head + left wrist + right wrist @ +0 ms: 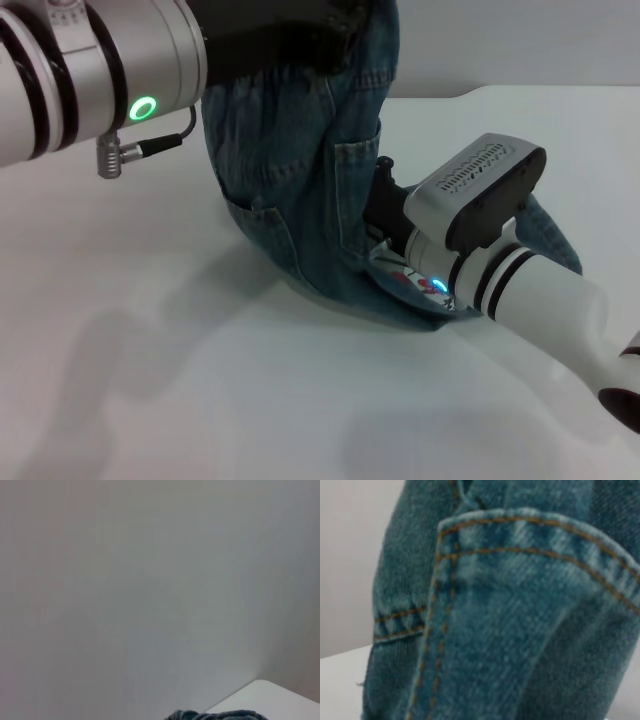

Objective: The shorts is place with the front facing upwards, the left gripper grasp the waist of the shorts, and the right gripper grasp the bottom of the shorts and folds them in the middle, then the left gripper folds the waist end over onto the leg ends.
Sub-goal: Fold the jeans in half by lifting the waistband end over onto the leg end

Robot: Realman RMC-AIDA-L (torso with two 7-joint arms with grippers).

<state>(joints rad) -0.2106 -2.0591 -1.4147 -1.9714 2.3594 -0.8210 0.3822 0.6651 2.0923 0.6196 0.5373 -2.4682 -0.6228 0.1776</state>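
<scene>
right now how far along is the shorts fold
Done: the waist end looks picked up. The shorts hang from the raised left claw, hidden at the top of the head view. In hand: the right claw is behind the hanging shorts, above the table. Left: finishing the middle fold, then waist over leg ends.

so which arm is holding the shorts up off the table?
The left gripper, on the green-lit arm, lifts the shorts from above. The right gripper, blue-lit, is behind the hanging shorts, above the table.
</scene>
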